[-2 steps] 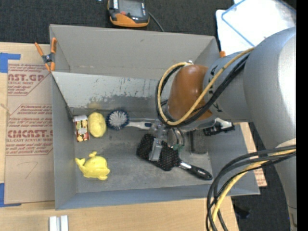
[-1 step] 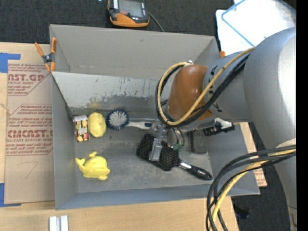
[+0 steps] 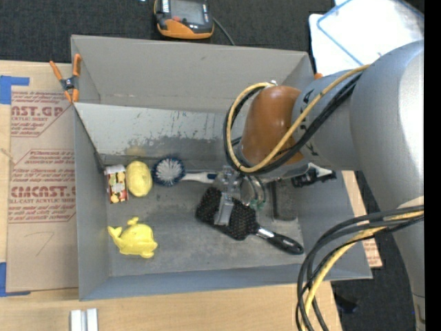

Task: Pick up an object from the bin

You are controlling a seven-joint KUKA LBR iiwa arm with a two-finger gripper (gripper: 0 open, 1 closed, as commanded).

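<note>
Here, gripper (image 3: pixel 224 202) low over black brush (image 3: pixel 241 223) directly beneath; opening cannot be told. Blue-bristled brush (image 3: pixel 169 171) near, toward view's left. Risk: off-centre grasp on head, long handle (image 3: pixel 279 240) tips, brush slips on lift.

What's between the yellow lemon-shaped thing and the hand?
Camera view: a blue round brush with a white handle lies between the lemon-shaped thing and the hand.

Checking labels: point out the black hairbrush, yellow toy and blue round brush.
black hairbrush (image 3: pixel 241 221): camera view, on its dark head.
yellow toy (image 3: pixel 135 239): camera view, on its body.
blue round brush (image 3: pixel 168 170): camera view, on its blue bristle head.
</note>
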